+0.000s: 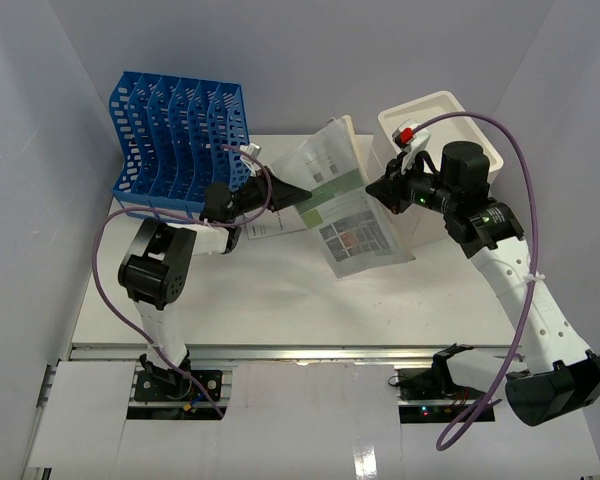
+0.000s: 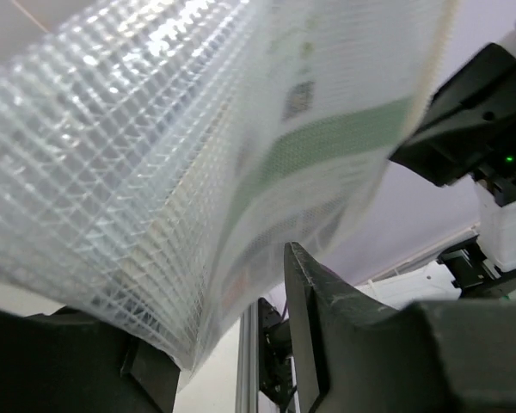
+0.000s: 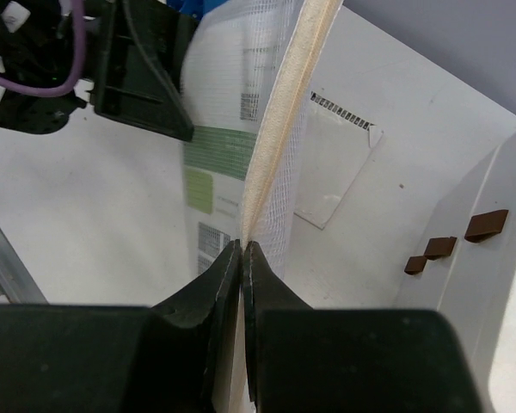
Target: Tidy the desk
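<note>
A clear mesh document pouch (image 1: 345,200) with printed sheets inside hangs above the white desk (image 1: 280,290). My right gripper (image 1: 378,190) is shut on the pouch's cream zipper edge (image 3: 279,103); its jaws (image 3: 242,245) are pressed together on it. My left gripper (image 1: 298,192) reaches from the left to the pouch's opposite edge. In the left wrist view the pouch (image 2: 198,155) dips between that gripper's (image 2: 215,344) two fingers. A gap still shows beside the right finger (image 2: 305,292), so this gripper is open around the edge.
A blue slotted file rack (image 1: 180,140) stands at the back left. A cream drawer cabinet (image 1: 435,130) with brown handles (image 3: 451,245) stands at the back right. A loose sheet (image 3: 340,163) lies on the desk under the pouch. A metal rail (image 1: 310,352) runs along the front.
</note>
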Robot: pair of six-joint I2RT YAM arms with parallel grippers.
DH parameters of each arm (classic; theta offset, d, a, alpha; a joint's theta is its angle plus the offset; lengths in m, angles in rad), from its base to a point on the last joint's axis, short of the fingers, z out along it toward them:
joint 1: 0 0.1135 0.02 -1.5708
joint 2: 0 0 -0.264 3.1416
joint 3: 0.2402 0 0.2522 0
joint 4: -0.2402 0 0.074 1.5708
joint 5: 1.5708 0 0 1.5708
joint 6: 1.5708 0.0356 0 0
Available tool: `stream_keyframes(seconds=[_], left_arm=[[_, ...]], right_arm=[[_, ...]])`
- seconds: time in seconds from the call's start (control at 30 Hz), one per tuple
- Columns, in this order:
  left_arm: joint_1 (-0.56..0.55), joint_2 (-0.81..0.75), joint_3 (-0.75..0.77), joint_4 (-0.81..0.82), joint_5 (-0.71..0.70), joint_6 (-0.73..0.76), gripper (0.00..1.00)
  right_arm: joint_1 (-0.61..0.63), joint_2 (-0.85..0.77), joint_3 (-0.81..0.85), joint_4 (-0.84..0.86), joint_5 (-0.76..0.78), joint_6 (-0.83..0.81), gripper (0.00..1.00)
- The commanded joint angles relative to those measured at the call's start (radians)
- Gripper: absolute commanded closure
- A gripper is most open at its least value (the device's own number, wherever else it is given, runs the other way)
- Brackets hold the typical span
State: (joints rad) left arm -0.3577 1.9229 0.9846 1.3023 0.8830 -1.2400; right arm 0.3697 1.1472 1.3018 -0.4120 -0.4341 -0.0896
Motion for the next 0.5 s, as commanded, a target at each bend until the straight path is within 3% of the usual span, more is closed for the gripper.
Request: stream_keyframes(seconds=[0.0,0.23,0.4,0.47], left_arm=[[-0.012,-0.146,-0.034,0.519,0.048,-0.015,0.48],[-0.010,-0.229,-0.101,0.495,0.071,0.023,0.67],[-0.011,-0.288,-0.145,0.377,0.085,0.123,0.97],[-0.010,-0.314,-0.161,0.306,0.080,0.168,1.00]], right_arm=[[-0.002,0.020,0.015,0.098,0.029,-0.011,0.92],[-0.002,0.053,0.005,0.130,-0.025,0.020,0.92],[-0.002,0.048,-0.004,0.140,-0.062,0.021,0.92],[-0.002,0.038,-0.008,0.139,-0.066,0.015,0.88]])
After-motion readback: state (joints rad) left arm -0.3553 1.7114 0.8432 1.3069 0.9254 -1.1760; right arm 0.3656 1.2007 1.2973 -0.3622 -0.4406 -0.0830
